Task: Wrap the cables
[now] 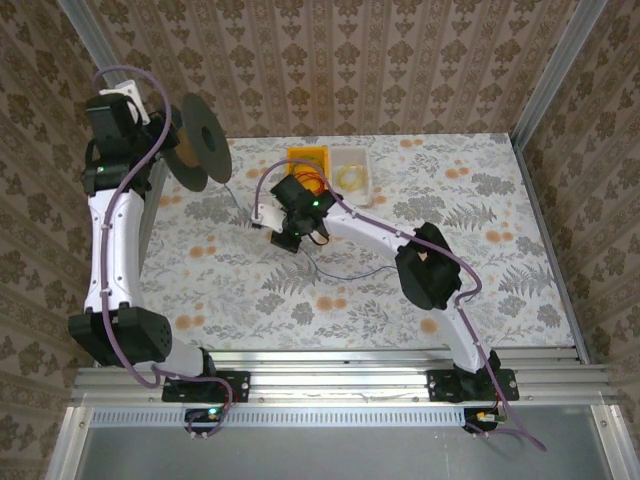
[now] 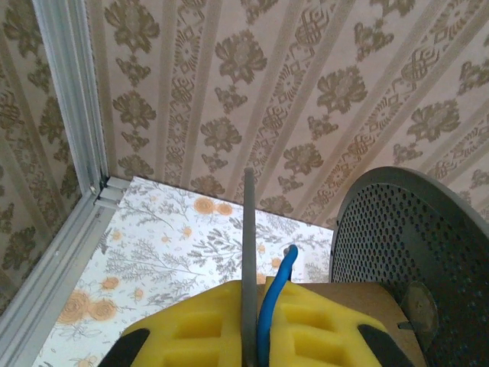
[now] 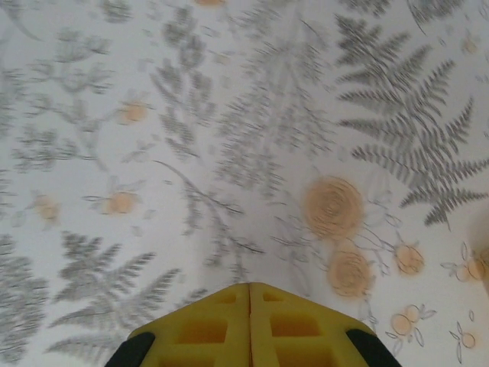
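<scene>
Left gripper [image 2: 250,306] clamped on the black spool's [image 2: 405,252] flange with the blue cable's [image 2: 275,294] end trapped alongside, the rest trailing right of the spool toward the right gripper [image 3: 250,306], pressed closed on nothing visible, and it looks light, limp and slippery, probably best pinched near the spool.

Blue cable [image 2: 273,310], seemingly black spool [image 1: 205,150]

Perforated matt grey spool [image 2: 405,237], smooth blue cable [image 2: 273,302], matt yellow plastic fingers [image 2: 191,330]
</scene>
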`<state>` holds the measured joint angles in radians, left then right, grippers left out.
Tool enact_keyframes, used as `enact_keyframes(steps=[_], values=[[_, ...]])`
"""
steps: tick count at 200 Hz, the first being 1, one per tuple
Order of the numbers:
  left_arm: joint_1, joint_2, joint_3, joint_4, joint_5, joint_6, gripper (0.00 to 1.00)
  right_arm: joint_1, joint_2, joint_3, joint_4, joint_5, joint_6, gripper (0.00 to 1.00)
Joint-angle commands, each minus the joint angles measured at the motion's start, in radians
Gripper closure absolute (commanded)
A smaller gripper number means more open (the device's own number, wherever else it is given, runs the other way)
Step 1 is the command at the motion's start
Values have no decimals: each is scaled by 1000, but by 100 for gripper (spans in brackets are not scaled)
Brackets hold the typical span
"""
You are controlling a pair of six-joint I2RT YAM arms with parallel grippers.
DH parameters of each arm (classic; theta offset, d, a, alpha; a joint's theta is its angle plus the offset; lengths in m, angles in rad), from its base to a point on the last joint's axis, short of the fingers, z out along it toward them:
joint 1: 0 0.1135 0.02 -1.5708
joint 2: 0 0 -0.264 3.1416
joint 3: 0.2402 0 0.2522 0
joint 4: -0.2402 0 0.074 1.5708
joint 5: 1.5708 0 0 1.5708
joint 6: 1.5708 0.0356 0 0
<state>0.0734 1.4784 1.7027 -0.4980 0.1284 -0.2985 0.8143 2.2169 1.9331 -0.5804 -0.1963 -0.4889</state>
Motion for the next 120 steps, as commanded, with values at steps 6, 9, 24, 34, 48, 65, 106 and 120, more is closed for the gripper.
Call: enact_keyframes(steps=[6,9,24,34,48,65,106,120], values=[[-36,35,26,146,-81,25,100,43,-121,3,-131,54,-126,100],[-42,39,27,140,-84,32,100,46,-129,6,-133,58,-131,100],[-69,60,25,118,-98,69,100,55,-167,34,-144,82,-161,100],[-89,73,26,101,-110,94,100,62,-188,57,-149,99,-184,100],[-117,91,25,71,-122,135,100,67,-206,101,-160,132,-221,100],[-159,114,33,23,-142,193,100,67,-210,165,-166,179,-262,100],[-246,145,49,-72,-182,308,100,46,-139,352,-129,274,-368,100],[-265,143,51,-98,-190,334,100,34,-96,442,-126,297,-390,100]])
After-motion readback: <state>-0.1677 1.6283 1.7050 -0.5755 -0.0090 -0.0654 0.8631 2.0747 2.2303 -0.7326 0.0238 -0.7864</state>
